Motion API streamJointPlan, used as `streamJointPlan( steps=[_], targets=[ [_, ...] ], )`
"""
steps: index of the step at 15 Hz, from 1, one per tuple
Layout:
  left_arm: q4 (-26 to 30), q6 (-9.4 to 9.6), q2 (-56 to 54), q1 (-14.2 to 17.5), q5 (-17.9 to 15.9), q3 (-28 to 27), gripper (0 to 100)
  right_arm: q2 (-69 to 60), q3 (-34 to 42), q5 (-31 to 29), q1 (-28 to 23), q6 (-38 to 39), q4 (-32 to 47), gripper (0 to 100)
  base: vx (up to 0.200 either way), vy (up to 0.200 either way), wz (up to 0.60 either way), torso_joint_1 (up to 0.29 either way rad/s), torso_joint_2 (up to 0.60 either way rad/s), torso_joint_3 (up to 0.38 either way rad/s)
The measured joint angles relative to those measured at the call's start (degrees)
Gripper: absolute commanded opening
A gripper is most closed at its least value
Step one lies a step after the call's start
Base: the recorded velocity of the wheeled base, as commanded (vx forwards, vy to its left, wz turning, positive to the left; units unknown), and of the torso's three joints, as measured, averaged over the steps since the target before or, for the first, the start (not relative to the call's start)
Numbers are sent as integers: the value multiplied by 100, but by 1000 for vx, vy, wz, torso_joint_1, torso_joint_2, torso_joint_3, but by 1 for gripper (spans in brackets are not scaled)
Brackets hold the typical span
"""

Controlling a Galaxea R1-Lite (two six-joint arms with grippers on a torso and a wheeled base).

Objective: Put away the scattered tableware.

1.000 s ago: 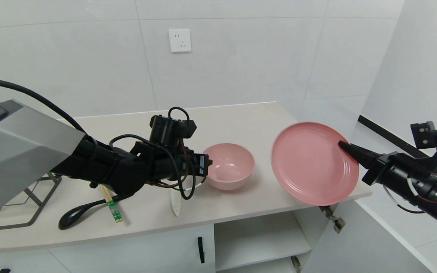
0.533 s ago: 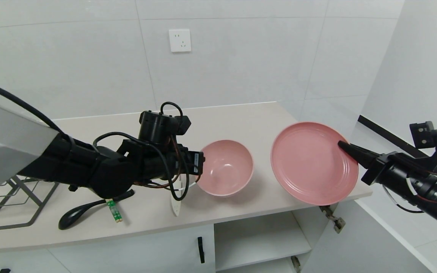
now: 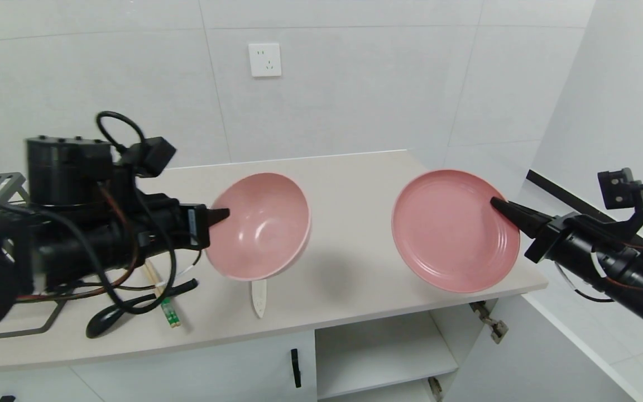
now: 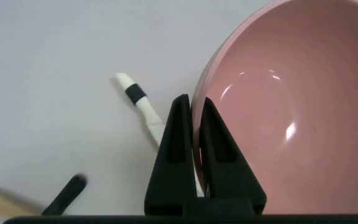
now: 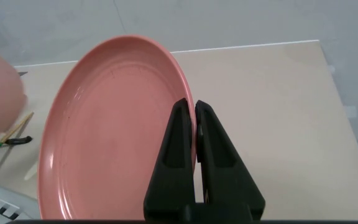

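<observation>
Lighting's pretty kind to me here: bright, even, coming from overhead. The white tiled wall (image 3: 355, 84) bounces it around, so shadows stay soft, just a fuzzy grey patch on the pale beige table (image 3: 366, 184) below the glossy pink plastic bowl (image 3: 260, 226). Small white glints sit inside the bowl on the left wrist view. The round pink ridged plate (image 3: 450, 231) takes the light evenly, with its ridges showing as faint shading. Head view bends the tile lines toward the edges. The black spoon handle (image 4: 64, 194) looks mushy, out of focus.
</observation>
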Motion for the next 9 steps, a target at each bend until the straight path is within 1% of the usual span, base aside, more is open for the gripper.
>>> streamJointPlan(
  steps=[2,3,5,6,7,9],
  targets=[
    [-77,-6,-800,251,-148,549,0,-20,17,-27,107,-9,0,0,0,0,0,0,0,0],
    [-251,-11,-1185,321,-200,909,0,-29,28,-24,135,-35,0,0,0,0,0,0,0,0],
    [-912,-33,-1766,375,-257,1504,0,-33,45,-30,140,-274,0,0,0,0,0,0,0,0],
    [-1143,-37,-1976,386,-271,1741,0,-29,50,-29,165,-334,2,0,0,0,0,0,0,0],
    [-1267,-41,-2107,395,-268,1920,0,-22,50,-30,215,-350,0,0,0,0,0,0,0,0],
    [-1295,-48,-2238,406,-268,2080,0,-11,50,-33,262,-367,0,0,0,0,0,0,0,0]
  ],
)
